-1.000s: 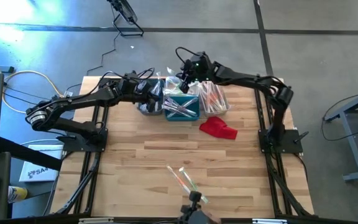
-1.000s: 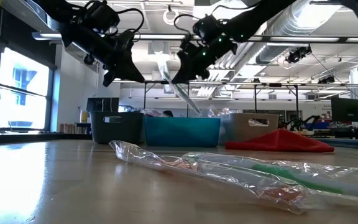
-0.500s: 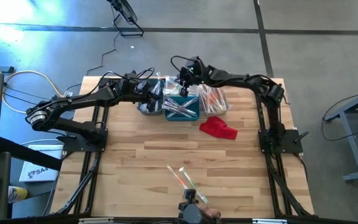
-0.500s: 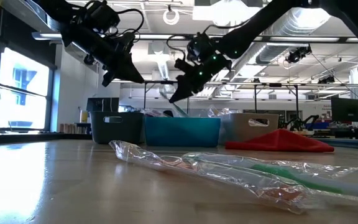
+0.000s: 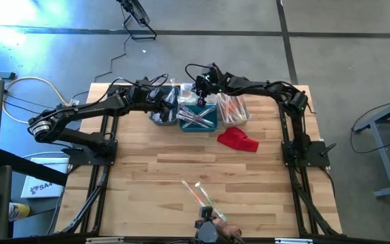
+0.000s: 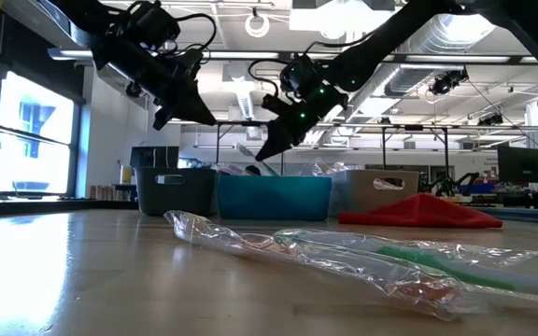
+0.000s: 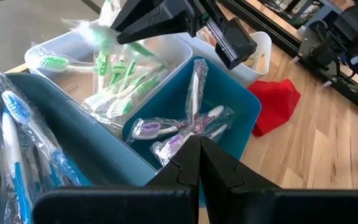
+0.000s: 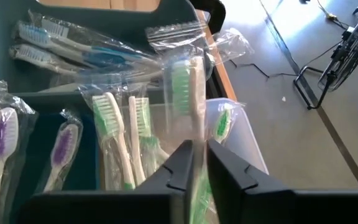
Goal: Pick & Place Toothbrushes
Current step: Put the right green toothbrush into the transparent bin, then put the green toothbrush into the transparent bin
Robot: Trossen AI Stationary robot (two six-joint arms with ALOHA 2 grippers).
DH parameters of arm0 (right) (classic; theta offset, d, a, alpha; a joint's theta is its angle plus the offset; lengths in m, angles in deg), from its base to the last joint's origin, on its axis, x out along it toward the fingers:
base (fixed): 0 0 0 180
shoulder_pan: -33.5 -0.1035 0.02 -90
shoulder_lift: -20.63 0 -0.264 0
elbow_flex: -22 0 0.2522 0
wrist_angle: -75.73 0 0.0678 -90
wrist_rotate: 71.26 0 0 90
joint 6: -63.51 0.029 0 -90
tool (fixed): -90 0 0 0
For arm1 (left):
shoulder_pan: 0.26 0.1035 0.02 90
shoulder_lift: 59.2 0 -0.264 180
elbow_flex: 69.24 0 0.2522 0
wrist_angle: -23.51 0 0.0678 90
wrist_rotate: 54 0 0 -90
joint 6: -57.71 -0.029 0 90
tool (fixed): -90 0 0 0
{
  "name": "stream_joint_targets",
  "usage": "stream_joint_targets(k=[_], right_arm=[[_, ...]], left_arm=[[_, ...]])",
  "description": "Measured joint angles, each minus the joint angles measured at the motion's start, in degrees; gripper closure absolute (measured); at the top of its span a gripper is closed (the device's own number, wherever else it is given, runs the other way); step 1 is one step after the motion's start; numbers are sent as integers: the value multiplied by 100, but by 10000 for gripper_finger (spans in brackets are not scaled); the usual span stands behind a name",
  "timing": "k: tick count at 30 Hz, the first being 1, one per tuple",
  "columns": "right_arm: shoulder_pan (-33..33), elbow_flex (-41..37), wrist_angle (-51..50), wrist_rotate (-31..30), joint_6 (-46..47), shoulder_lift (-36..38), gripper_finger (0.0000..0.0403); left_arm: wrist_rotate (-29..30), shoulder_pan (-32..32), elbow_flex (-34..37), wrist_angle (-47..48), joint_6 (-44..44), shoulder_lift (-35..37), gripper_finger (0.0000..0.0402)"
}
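Observation:
Four small bins stand at the table's far middle, filled with wrapped toothbrushes: blue ones (image 7: pixel 17 124), purple ones in the teal bin (image 7: pixel 185 127), and green ones (image 8: pixel 114 134) in a pale bin (image 7: pixel 61 62). My right gripper (image 8: pixel 199 158) hangs over the pale bin, shut on a wrapped green-bristled toothbrush (image 8: pixel 188 93). My left gripper (image 7: pixel 199 155) hovers shut and empty above the bin of blue brushes. A few more wrapped toothbrushes (image 5: pixel 200 193) lie flat near the table's front edge. My right gripper pinches the wrapped toothbrush by its handle (image 8: pixel 196 134), just behind the head, between its two fingers. The fingers slant down from the table's right, and the brush runs across them. Its green head (image 8: pixel 180 84) sticks out past the fingertips over the green brushes in the pale bin.
A red cloth (image 5: pixel 237 140) lies on the wood to the right of the teal bin. The white bin (image 5: pixel 232 107) with orange brushes stands at the right of the row. Bare wood stretches between the bins and the toothbrushes at the front.
My right gripper has sunk toward the bins and a little to the table's left, rolling its wrist, with the wrapped toothbrush still between its fingers. The brush's lower end, earlier clear above the bins, now sits behind the teal bin's rim in the low view.

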Motion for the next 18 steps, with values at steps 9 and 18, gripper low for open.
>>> stream_joint_targets(k=[9,18], right_arm=[[-27,0,-121,-229,-5,18,268],[-196,-4,-193,-452,51,725,271]], left_arm=[[0,0,2,12,0,0,402],[-2,0,2,15,0,0,402]])
